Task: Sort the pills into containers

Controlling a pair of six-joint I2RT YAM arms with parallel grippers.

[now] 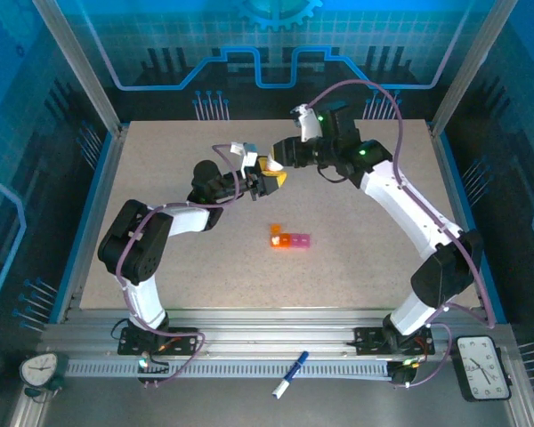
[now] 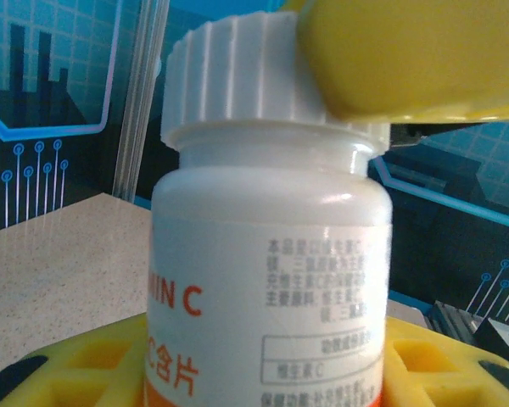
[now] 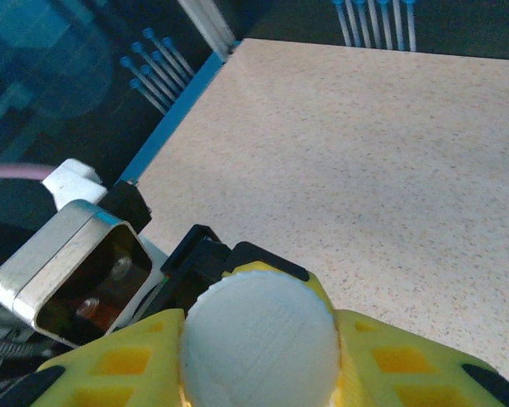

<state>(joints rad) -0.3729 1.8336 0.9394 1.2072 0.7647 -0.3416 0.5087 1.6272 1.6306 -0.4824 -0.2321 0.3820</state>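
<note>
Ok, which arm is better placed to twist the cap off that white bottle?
Right. The right gripper sits over the ribbed cap, fingers against both sides. The left gripper is clamped around the bottle body, so it can only steady it.

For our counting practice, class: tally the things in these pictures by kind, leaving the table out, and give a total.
robot arms: 2
clocks: 2
bottle: 1
pill box: 1
pen: 1
Total: 7
</note>
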